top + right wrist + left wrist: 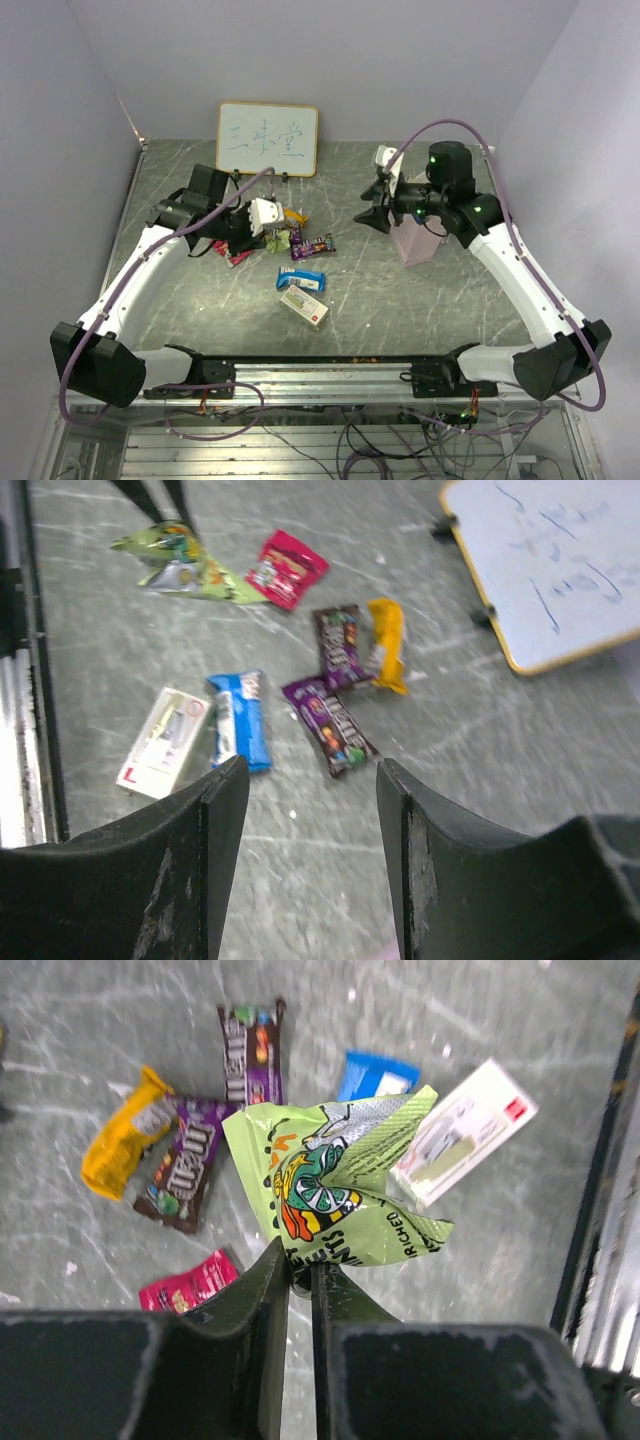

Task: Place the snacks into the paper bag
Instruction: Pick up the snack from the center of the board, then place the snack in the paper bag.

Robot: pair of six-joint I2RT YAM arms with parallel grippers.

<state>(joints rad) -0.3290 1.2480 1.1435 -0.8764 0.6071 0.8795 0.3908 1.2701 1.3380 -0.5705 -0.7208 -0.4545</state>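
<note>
In the top view, nearest the arm bases, a white carton [303,306] with a red corner lies on the grey table [420,310]. The blue-white bar [300,280] is just beside it at its 12 o'clock. Both sit at about 5 o'clock from the left pincer [300,1278].

The left pincer's jaws are nearly closed and pinch one edge of a crumpled green packet [330,1200]. The packet sticks out past the tips, and it is held clear of the table. A pink packet [190,1285] lies at 8 o'clock from this pincer in the top view. A purple M&M's packet [312,243] is near at 3 to 4 o'clock. A yellow packet [293,215] is at 1 to 2 o'clock, and in the right wrist view a brown M&M's packet [338,645] lies against it.

The right pincer [310,780] is spread wide and holds nothing. It is well apart from the snacks, which lie off at its 9 o'clock in the top view. The pale pink paper bag [415,245] stands under the right arm, close to this pincer at about 4 o'clock. No snack shows in or against it.

Farthest back, a wood-framed whiteboard [268,138] with blue writing stands against the wall, at 12 o'clock from the left pincer.
</note>
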